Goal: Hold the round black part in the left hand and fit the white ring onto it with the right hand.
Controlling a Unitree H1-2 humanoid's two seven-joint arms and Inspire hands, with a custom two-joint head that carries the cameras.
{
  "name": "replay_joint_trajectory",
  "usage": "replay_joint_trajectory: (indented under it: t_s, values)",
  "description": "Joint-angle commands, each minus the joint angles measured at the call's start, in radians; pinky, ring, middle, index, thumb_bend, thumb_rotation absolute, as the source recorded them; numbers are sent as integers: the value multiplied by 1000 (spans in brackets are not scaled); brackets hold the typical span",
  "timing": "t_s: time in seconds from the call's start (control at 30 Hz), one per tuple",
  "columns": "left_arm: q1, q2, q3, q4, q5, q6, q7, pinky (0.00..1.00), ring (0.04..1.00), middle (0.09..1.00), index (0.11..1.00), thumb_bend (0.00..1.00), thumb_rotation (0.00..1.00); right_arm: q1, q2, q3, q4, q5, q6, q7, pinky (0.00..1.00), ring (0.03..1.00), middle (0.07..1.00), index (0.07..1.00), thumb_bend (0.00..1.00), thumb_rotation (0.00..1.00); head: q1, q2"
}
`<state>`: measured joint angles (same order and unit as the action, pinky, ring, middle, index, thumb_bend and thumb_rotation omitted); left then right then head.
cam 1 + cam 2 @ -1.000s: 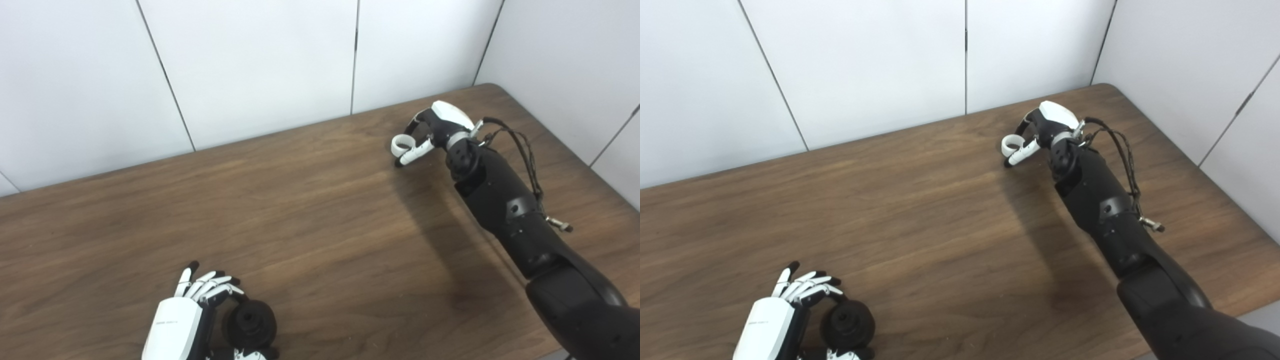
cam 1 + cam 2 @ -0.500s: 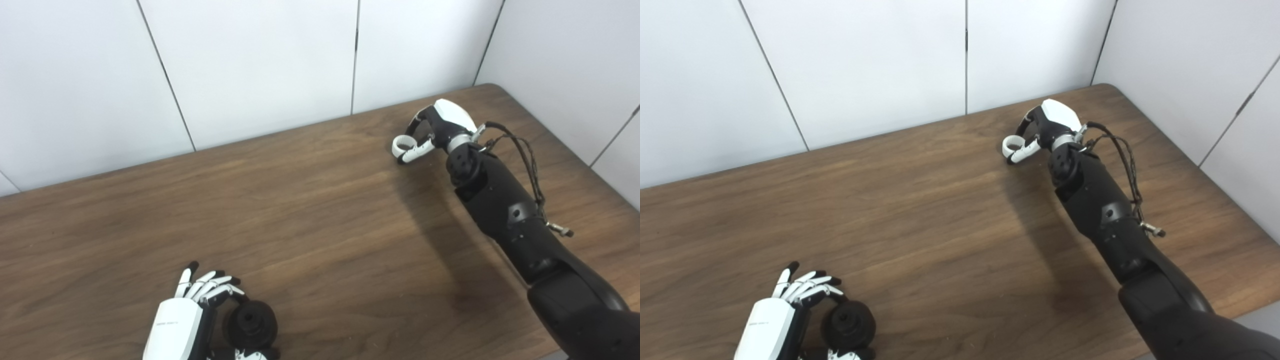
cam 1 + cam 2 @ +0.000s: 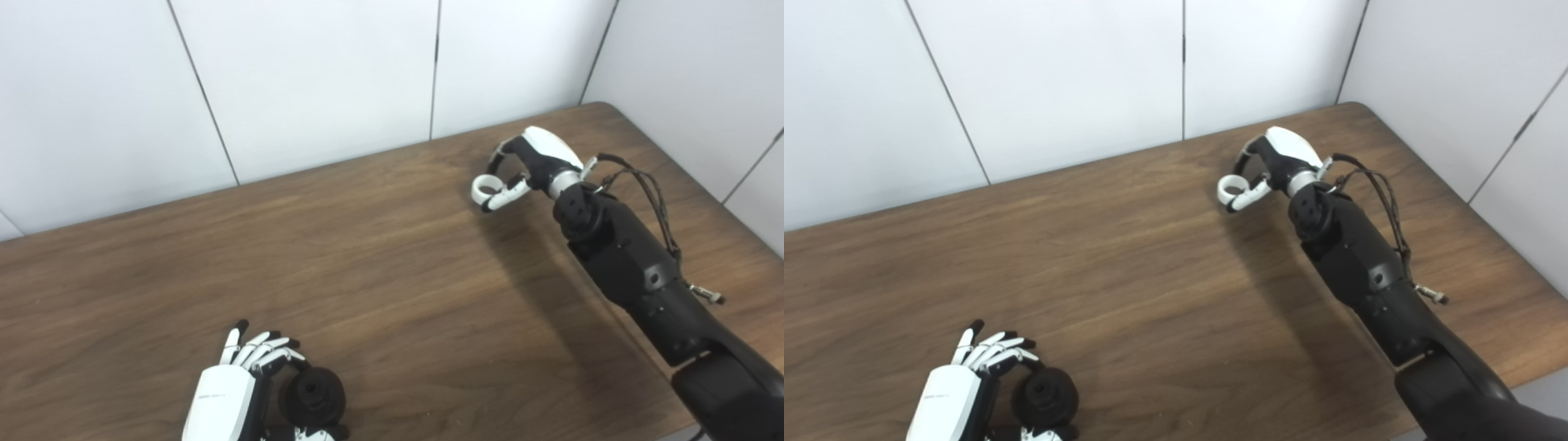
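Holding: your left hand (image 3: 236,401) grips round black part (image 3: 312,395) | right hand (image 3: 530,162) pinches white ring (image 3: 484,185) above table (image 3: 380,257)

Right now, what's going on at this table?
The left hand is closed around the round black part near the front edge of the wooden table. Far across, the right hand pinches the white ring between thumb and fingers, seemingly just above the tabletop. The two pieces are wide apart, so the ring is not yet fitted.
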<state>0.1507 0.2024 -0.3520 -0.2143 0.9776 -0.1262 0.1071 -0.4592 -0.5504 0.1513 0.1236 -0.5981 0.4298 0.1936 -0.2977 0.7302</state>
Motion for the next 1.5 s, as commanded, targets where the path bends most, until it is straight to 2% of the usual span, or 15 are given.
replay_joint_trajectory:
  t_s: [0.0, 0.17, 0.3, 0.53, 0.7, 1.17, 1.47]
  values:
    - [-8, -3, -5, 0, 17, 4, 6, 1000, 833, 742, 485, 523, 49, -19, -40, 1, -82, -7, -35, 11, 998, 958, 833, 486, 522, 132, 11, 3]
    - [-6, -12, -12, 2, 34, 5, 11, 1000, 834, 743, 485, 523, 50, 25, -42, 32, -269, -9, -18, 92, 994, 943, 805, 485, 523, 132, 59, 11]
    - [-5, -21, -17, 5, 43, 7, 15, 1000, 834, 742, 485, 523, 50, 59, -31, 43, -433, -37, 37, 229, 1000, 963, 835, 484, 523, 133, 110, 22]
    - [-10, -39, -25, 9, 62, 19, 10, 1000, 841, 745, 485, 523, 51, 110, 44, 65, -667, -126, 40, 451, 1000, 945, 825, 484, 524, 134, 168, 46]
    - [-17, -47, -35, 17, 75, 24, 19, 1000, 844, 750, 485, 523, 51, 125, 116, 69, -761, -163, 40, 562, 1000, 954, 833, 484, 524, 134, 190, 60]
    - [-41, -65, -55, -1, 100, 67, -11, 1000, 858, 760, 486, 524, 54, 173, 252, 103, -880, -211, 39, 695, 1000, 961, 838, 484, 523, 131, 242, 118]
    - [-53, -77, -69, -1, 103, 91, -23, 1000, 871, 766, 485, 524, 53, 180, 280, 141, -903, -218, 24, 719, 1000, 976, 836, 484, 523, 132, 271, 136]
